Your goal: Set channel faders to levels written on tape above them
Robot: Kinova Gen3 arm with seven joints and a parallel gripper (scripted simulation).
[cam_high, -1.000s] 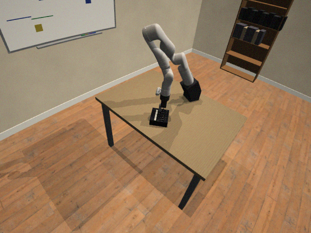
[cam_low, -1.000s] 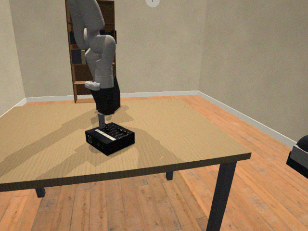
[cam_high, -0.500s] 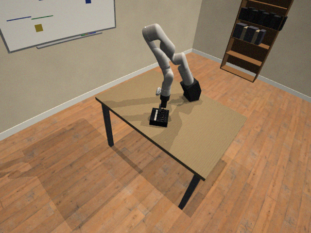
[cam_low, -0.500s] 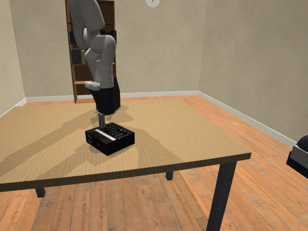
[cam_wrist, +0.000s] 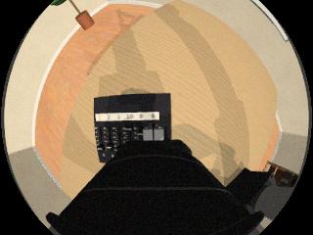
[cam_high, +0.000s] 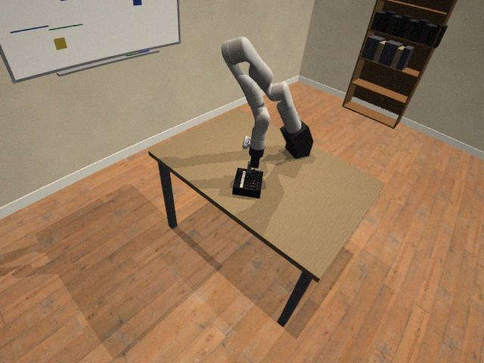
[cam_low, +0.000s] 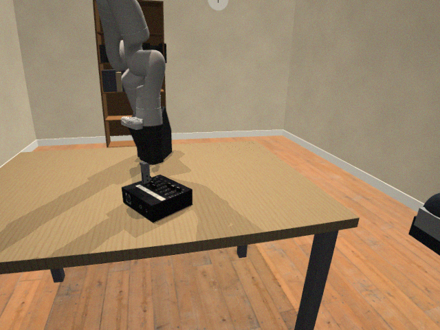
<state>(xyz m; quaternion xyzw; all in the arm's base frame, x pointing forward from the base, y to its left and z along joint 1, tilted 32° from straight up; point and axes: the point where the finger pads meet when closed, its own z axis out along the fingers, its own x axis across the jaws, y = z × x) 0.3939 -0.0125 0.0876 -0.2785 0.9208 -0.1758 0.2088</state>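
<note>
The lighting desk (cam_high: 247,182) (cam_low: 150,192) is a small black box standing on the table, with a white tape strip across its top and rows of faders behind it. It also shows in the exterior view (cam_low: 157,200) and in the wrist view (cam_wrist: 132,125). My gripper (cam_low: 144,178) is shut, fingers together, pointing straight down onto the desk's top at the end nearest the arm's base. In the top view the fingertips (cam_high: 249,169) touch or hover just over the fader area. In the wrist view the fingertips (cam_wrist: 155,133) sit just below the tape (cam_wrist: 127,117). Fader levels are too small to read.
The arm's black base (cam_high: 297,141) stands on the table behind the desk. The table's near edge (cam_high: 203,195) runs close to the desk in the top view. A bookshelf (cam_high: 398,58) stands in the far corner.
</note>
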